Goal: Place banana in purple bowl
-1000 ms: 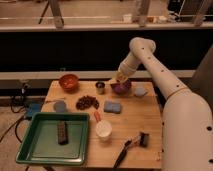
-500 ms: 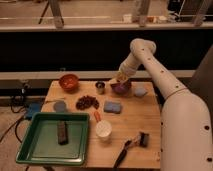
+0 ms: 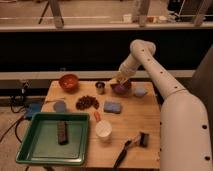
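The purple bowl (image 3: 121, 89) sits at the back of the wooden table, right of centre. My gripper (image 3: 120, 79) hangs straight over it, just above the rim, at the end of the white arm that reaches in from the right. A small pale-yellow piece, the banana (image 3: 119, 76), shows between the shut fingertips. Most of the banana is hidden by the gripper, and it looks to be just above the bowl's inside.
A small metal cup (image 3: 100, 87) stands left of the bowl and an orange bowl (image 3: 69, 81) farther left. Nearby are a blue sponge (image 3: 113, 107), a grey-blue cloth (image 3: 140, 91), a dark red pile (image 3: 87, 102), a white cup (image 3: 103, 130), a brush (image 3: 131, 146) and a green tray (image 3: 30, 145).
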Controlling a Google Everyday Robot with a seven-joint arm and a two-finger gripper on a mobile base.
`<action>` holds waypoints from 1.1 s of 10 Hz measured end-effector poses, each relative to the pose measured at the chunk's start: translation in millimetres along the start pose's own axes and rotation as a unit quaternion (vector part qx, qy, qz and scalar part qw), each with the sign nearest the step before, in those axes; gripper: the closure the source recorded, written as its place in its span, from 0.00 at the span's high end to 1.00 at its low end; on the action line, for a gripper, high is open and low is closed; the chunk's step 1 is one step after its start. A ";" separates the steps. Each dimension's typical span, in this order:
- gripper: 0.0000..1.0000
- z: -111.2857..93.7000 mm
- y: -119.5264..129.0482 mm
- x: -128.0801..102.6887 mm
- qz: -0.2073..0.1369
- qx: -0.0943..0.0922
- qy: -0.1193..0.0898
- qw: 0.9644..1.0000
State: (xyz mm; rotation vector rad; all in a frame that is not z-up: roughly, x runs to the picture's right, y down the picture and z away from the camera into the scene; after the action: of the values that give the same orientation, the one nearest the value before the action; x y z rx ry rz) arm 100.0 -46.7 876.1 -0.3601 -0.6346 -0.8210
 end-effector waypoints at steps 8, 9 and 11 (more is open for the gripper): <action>0.05 6.1 2.8 5.0 0.002 0.003 0.003 1.000; 0.05 7.1 3.6 5.6 0.002 0.004 0.003 1.000; 0.06 7.7 4.4 6.1 0.002 0.004 0.003 1.000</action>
State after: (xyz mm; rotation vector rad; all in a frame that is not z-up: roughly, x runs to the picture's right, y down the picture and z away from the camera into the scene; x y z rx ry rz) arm 103.6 -43.3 885.7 -0.3518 -0.6307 -0.8147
